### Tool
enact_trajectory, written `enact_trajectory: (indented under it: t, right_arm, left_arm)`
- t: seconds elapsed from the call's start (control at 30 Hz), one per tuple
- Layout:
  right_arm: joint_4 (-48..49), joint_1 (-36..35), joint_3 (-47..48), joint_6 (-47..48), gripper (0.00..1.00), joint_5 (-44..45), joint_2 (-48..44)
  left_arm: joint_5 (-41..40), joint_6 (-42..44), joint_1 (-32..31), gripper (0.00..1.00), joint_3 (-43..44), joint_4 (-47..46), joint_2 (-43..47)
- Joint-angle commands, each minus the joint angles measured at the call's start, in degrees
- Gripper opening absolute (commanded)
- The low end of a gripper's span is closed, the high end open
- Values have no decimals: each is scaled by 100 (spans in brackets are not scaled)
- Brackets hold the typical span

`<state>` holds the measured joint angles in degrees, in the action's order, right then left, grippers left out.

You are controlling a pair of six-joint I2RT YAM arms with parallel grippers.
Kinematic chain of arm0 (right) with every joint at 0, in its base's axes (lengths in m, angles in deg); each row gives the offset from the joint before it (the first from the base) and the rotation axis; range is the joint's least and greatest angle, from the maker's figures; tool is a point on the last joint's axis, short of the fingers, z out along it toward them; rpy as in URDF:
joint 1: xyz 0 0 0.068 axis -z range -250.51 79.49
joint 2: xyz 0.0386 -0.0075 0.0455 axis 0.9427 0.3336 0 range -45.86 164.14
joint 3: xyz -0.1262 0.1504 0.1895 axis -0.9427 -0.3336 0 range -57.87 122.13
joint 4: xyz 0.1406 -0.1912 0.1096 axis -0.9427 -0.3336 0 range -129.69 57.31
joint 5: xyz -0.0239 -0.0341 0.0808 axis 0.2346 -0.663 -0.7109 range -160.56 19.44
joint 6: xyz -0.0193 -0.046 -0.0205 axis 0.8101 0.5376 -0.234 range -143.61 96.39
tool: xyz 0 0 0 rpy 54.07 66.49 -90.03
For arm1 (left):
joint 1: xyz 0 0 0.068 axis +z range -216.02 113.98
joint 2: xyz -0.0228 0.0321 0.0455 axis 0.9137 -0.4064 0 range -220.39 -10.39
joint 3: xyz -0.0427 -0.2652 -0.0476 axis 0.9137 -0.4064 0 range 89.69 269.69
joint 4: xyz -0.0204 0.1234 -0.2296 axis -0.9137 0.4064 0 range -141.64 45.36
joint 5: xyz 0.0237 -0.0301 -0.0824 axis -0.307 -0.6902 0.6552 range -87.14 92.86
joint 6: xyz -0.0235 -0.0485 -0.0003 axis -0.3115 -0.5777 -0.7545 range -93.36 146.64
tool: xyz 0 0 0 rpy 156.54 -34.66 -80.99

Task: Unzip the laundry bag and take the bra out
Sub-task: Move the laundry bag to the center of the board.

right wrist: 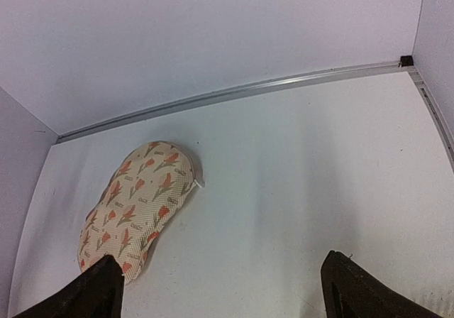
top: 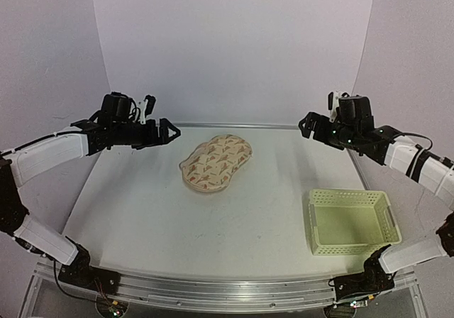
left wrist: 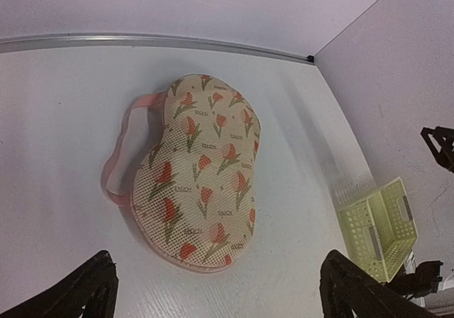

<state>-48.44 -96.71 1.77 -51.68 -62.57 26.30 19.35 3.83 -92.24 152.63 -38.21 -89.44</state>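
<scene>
- Top external view: the laundry bag (top: 216, 163) lies flat on the white bench (top: 142, 211), printed side up. It sits a little left of centre, toward the far edge.
- Its long axis runs diagonally, with one lobe toward the far right and the other toward the near left.
- The left end effector (top: 168, 131) hangs above the bench's far-left part, jaws spread wide, gripping nothing. It points toward the bag and is apart from it.
- The right end effector (top: 305, 126) hangs above the far-right corner, also spread wide with nothing in it, well apart from the bag.
- A pale yellow-green lattice basket (top: 347, 197) stands at the near right of the bench, well apart from the bag.
- Left wrist view: the bag fills the centre between the two dark fingers (left wrist: 78, 293). A pink band (left wrist: 117, 162) loops out along its left edge; it is the bag's own strap.
- Right wrist view: the bag sits at lower left, near the back rail and untouched.
</scene>
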Motion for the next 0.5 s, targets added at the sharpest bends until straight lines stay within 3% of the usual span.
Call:
enact_trajectory:
  t: [0.0, 0.47]
  right_arm:
    - [33, -42, 438, 158, 98, 225, -241]
    - [-57, -57, 510, 446, 98, 232, -487]
  left_arm:
    - [464, -244, -108, 100, 396, -281, -307]
    - [662, -1716, -273, 96, 484, -553, -1456]
